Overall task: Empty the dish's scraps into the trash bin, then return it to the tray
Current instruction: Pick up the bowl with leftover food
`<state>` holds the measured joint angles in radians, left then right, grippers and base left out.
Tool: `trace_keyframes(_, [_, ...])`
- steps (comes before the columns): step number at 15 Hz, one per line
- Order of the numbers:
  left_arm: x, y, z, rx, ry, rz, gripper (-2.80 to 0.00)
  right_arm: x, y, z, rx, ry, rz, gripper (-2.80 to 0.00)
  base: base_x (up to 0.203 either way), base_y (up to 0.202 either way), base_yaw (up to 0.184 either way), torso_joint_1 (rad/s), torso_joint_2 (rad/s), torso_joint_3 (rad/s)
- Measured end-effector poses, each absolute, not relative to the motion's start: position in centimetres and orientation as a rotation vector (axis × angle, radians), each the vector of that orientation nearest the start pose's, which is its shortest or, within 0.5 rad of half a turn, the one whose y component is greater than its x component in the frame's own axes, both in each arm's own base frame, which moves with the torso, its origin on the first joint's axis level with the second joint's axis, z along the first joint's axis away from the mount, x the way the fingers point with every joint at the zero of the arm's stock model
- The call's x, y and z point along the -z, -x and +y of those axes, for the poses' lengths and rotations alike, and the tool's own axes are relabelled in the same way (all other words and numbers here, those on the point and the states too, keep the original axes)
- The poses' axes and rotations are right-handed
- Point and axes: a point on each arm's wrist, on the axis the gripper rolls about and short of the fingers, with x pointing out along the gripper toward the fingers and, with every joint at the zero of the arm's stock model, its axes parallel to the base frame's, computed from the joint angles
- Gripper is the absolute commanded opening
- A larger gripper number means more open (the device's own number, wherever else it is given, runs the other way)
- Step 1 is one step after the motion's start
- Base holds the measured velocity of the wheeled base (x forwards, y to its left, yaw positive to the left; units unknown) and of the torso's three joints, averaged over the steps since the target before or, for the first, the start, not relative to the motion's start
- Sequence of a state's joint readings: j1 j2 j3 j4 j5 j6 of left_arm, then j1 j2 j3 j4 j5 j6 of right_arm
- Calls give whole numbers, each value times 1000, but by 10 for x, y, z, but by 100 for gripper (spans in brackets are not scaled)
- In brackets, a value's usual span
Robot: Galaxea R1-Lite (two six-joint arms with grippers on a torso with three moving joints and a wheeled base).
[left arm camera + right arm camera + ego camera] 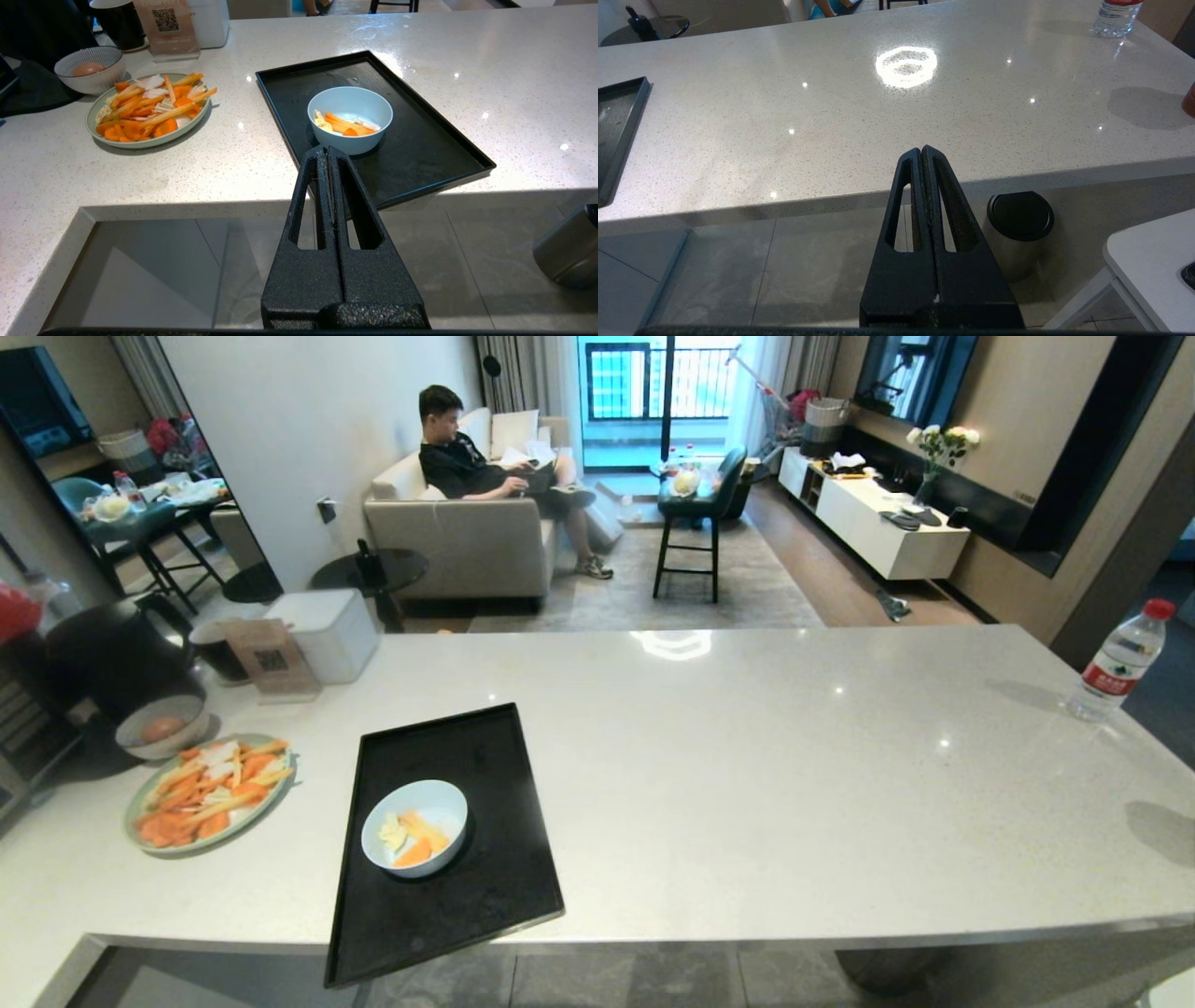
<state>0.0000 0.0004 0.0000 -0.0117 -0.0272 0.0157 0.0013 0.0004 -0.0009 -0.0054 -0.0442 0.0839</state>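
— Which step are you on?

— None begun: your left end effector (328,154) and right end effector (921,154) hang pressed together, empty, above desk height, just off the near (747,756) edge. The dish (414,827) with scraps (411,835) sits on the tray (485,896), near-left.

— Next?

— Probably spread the left and reach its rim.

Head camera looks down and forward over the bench (747,756). Each wrist camera sits low behind its hand, off the near edge, facing across it. All three views share the tray (420,154), at the edge of the right wrist view.
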Motion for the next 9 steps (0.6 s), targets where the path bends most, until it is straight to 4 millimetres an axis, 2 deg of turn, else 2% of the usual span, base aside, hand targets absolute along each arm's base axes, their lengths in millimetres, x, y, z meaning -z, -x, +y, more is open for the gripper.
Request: trace_keyframes(9, [-77,23,-1,27,-15,-12,-280,-76,23,-1,43,-84,-8,-280,0,0,0,0,0,0])
